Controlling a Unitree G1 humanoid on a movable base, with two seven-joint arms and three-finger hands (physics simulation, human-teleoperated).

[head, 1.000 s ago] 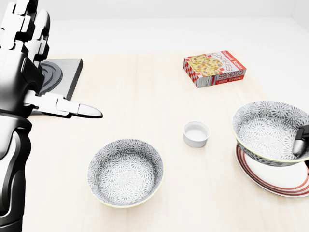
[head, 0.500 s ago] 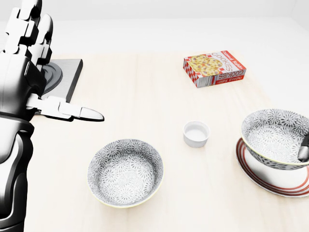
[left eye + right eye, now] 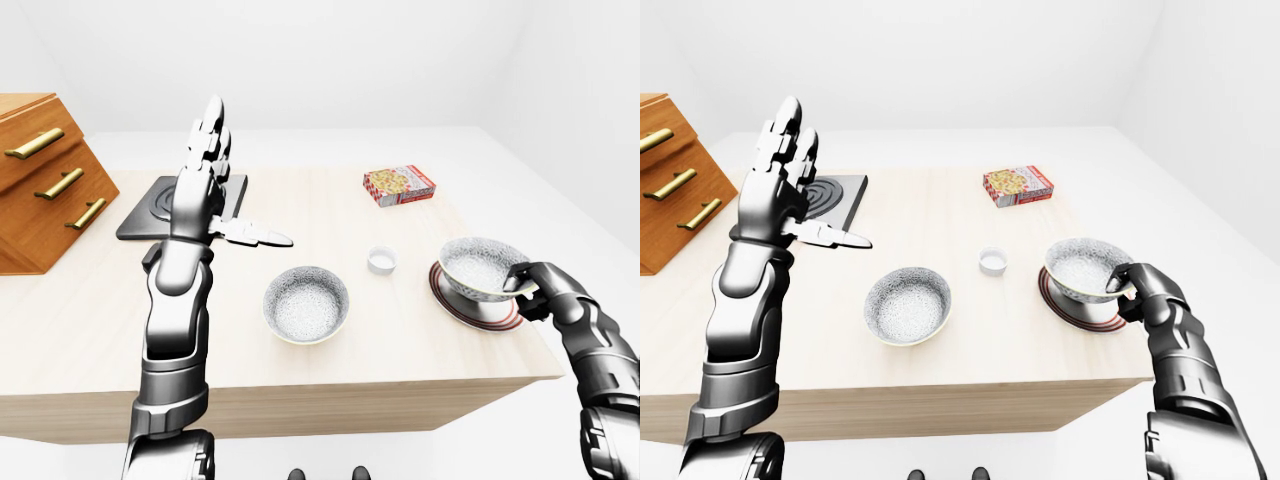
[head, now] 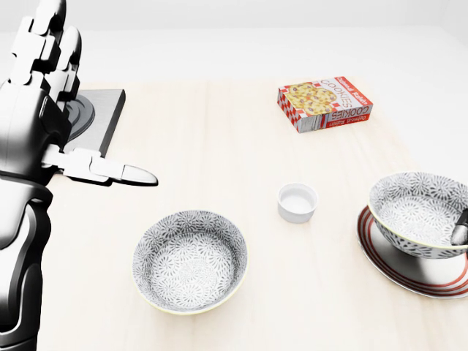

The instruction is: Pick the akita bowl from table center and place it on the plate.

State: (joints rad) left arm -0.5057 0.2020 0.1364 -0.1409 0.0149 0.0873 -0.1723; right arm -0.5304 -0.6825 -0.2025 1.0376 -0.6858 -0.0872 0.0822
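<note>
1. The akita bowl point(image 4: 418, 213) is held just above the plate point(image 4: 409, 284), slightly tilted, by the desk's point(image 4: 219, 153) right edge.
2. The right hand point(image 3: 1138, 290) is grasping its rim, fingers pinched over it.
3. The left hand point(image 3: 772, 198) hangs raised over the desk's left side, released, fingers spread.
4. A second patterned bowl point(image 4: 190, 259) stands well apart from the plate, mid-desk.

My left arm point(image 3: 178, 310) and right arm point(image 3: 1180, 355): glossy gunmetal shells in rounded, jointed segments, black at the seams; left hand point(image 3: 198, 198) and right hand point(image 3: 1137, 288): same finish, five blocky segmented fingers point(image 3: 212, 132) each, paling to silver at tapered tips.
</note>
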